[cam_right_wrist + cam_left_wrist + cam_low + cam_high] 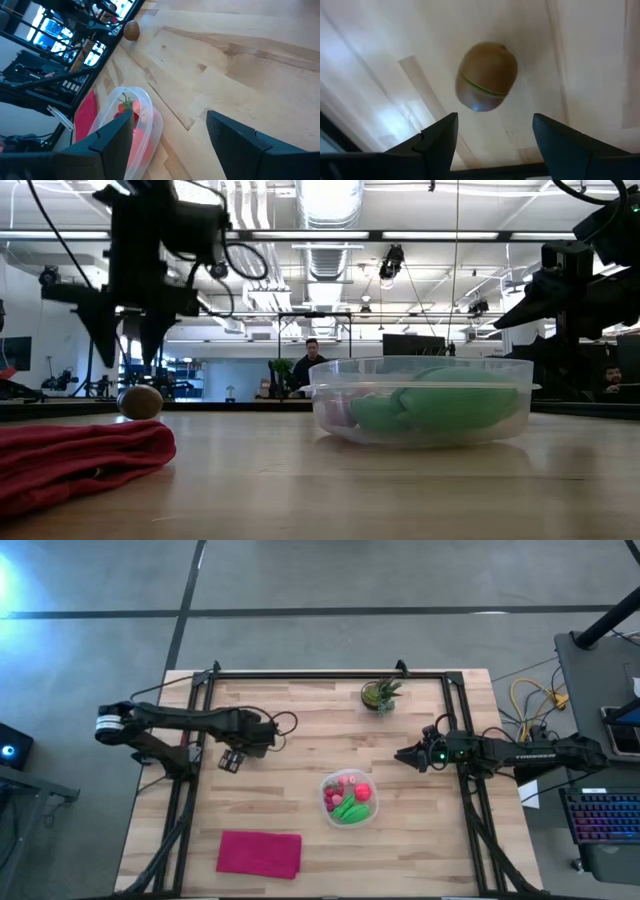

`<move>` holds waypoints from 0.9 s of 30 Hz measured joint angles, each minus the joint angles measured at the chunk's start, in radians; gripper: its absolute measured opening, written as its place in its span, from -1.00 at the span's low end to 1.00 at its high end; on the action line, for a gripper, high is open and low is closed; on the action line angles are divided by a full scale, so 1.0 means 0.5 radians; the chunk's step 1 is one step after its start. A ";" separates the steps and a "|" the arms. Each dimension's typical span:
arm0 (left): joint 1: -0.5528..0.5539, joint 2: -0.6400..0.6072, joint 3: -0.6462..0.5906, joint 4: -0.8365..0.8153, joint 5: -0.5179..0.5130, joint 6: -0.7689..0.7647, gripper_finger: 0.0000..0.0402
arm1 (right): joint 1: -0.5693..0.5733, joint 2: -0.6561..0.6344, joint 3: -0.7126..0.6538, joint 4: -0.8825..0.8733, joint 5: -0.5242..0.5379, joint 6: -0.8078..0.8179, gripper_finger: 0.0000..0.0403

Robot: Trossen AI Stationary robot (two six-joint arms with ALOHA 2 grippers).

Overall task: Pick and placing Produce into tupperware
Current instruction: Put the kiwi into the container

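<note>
Left wrist view: last piece not yet gripped

Left wrist view: left gripper [492, 132] spread wide, nothing between the fingers, poised directly above the brown oval [486, 76]. Brown oval lying alone on bare table [580, 60], clear of both fingers. Same piece seen in the low view resting on the wood beneath the raised left gripper [135, 330], just beyond the magenta cloth [80, 455].

Right gripper [170, 132] likewise parted and empty, held above the table's right side, well apart from the tupperware [349, 799].

Tupperware standing near the table's middle, toward the front edge, already holding red, pink and green produce [351, 802]. No other loose produce visible on the table.

Potted plant [380, 694] at the far edge, not involved.

Assessment: task judged nearly complete. Outstanding: descent and closure on the brown oval, carry across to the tupperware, release inside. Rounded shape likely to roll if nudged off-centre.
</note>
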 joint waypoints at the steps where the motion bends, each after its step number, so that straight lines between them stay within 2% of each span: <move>1: 0.002 -0.013 -0.045 0.032 0.000 0.050 0.20 | 0.000 0.000 0.000 0.000 0.000 -0.008 0.20; 5: 0.003 -0.024 -0.178 0.172 -0.041 0.216 0.20 | 0.000 0.000 0.000 0.000 0.000 -0.010 0.20; 27: 0.070 -0.016 -0.358 0.591 -0.039 0.213 0.20 | -0.001 0.013 0.000 0.001 0.001 -0.010 0.20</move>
